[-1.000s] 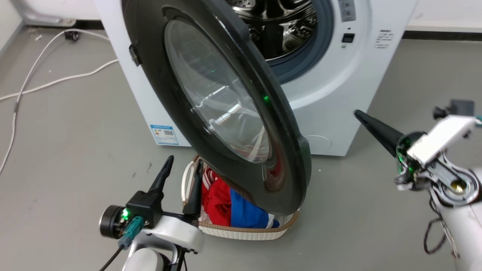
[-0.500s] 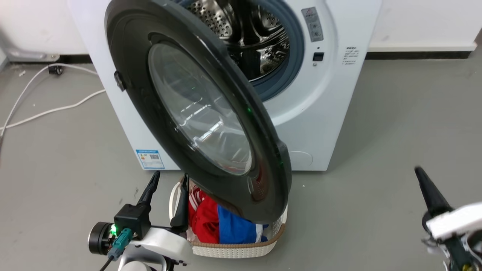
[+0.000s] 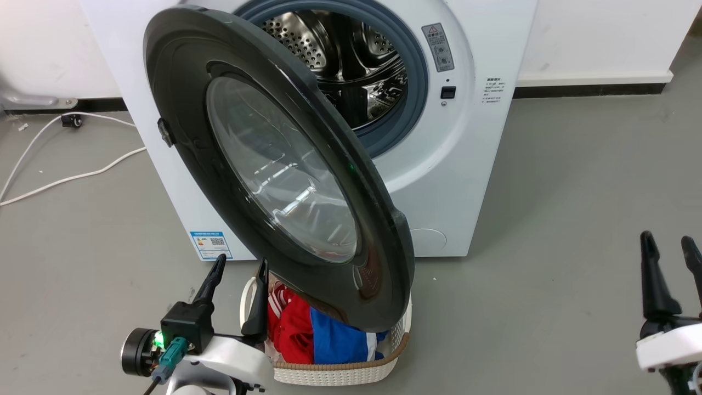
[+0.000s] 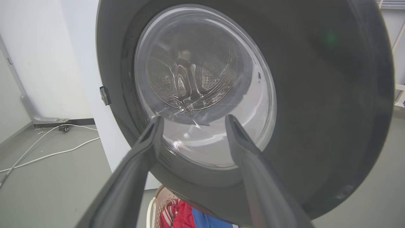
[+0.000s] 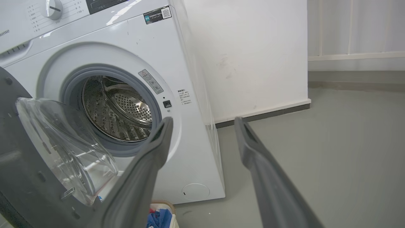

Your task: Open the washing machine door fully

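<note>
The washing machine (image 3: pixel 482 164) stands ahead, white, with its steel drum (image 3: pixel 351 71) exposed. The washing machine door (image 3: pixel 274 164), a glossy black disc with a clear glass bowl, hangs swung out toward me, hinged on the left. My left gripper (image 3: pixel 241 262) is open just below and in front of the door's lower edge, touching nothing. In the left wrist view the door (image 4: pixel 316 95) looms close beyond the open left gripper (image 4: pixel 193 117). My right gripper (image 3: pixel 667 240) is open at the lower right, well clear of the machine. The right gripper (image 5: pixel 203 119) faces the washing machine (image 5: pixel 190 63).
A white laundry basket (image 3: pixel 340 373) with red and blue clothes sits on the floor under the door's lower edge, right beside my left fingers. White cables (image 3: pixel 71 175) trail over the grey floor at left. A white wall (image 3: pixel 603 38) runs behind the machine.
The head camera has pulled back, so the whole scene sits lower. My right gripper has drawn away from the machine's front to the lower right, its fingers now upright. The door's angle looks unchanged.
</note>
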Available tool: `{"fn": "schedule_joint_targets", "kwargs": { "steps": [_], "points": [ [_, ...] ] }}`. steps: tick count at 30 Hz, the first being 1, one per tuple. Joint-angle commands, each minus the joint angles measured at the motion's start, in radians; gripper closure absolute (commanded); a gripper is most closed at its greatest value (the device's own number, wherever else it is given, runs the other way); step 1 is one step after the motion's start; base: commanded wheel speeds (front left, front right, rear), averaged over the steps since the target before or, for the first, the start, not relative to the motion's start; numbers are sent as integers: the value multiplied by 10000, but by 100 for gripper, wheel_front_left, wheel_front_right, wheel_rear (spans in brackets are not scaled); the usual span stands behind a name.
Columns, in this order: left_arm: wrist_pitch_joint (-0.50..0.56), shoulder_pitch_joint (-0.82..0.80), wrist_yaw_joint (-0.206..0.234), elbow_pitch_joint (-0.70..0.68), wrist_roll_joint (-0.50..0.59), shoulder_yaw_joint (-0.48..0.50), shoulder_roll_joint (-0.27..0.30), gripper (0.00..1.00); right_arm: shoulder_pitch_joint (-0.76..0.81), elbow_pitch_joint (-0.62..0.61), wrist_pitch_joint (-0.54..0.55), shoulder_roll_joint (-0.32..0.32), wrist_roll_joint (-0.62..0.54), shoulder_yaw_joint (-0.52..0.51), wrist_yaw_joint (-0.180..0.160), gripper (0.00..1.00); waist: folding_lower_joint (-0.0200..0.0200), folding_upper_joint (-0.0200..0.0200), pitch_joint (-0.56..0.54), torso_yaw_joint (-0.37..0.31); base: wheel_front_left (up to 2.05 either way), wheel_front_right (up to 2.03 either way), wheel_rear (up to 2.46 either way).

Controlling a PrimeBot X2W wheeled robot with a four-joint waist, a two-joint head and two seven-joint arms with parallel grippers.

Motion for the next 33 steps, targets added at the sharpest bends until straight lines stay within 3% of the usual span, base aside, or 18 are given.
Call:
{"fn": "schedule_joint_targets", "kwargs": {
  "steps": [1, 5, 9, 19, 31, 32, 33],
  "points": [
    [-25, 70, 52, -25, 32, -16, 57, 0, 287, -488, 297, 385, -1088, -311, 1, 0, 1, -1, -4, 34, 0, 0, 0],
    [-25, 31, 86, -26, 57, -52, 86, 0, 797, -1611, 1018, 1208, -3011, -563, -1, 0, 1, -1, 2, 106, 0, 0, 0],
    [-25, 44, 127, 24, 114, -103, 134, 0, 1331, -2210, 1422, 1656, -3854, -340, 1, 0, 1, -1, 9, 136, 0, 0, 0],
    [-25, -25, 229, 151, 140, -243, 168, 0, 1564, -1924, 1400, 1957, -4281, 305, 1, 0, 1, -1, 53, 210, 0, 0, 0],
    [1, -119, 370, 236, 132, -379, 199, 0, 1296, -1768, 1299, 1888, -4414, 423, 1, 0, 1, -1, 170, 377, 0, 0, 0],
    [23, -120, 383, 247, 125, -386, 206, 34, 1272, -1764, 1291, 1884, -4413, 426, 1, 0, 1, -1, 176, 382, 0, 0, 0],
    [24, -122, 389, 248, 113, -396, 212, 81, 1256, -1761, 1282, 1879, -4413, 425, 1, 0, 1, -1, 181, 388, 0, 0, 0]
  ]
}}
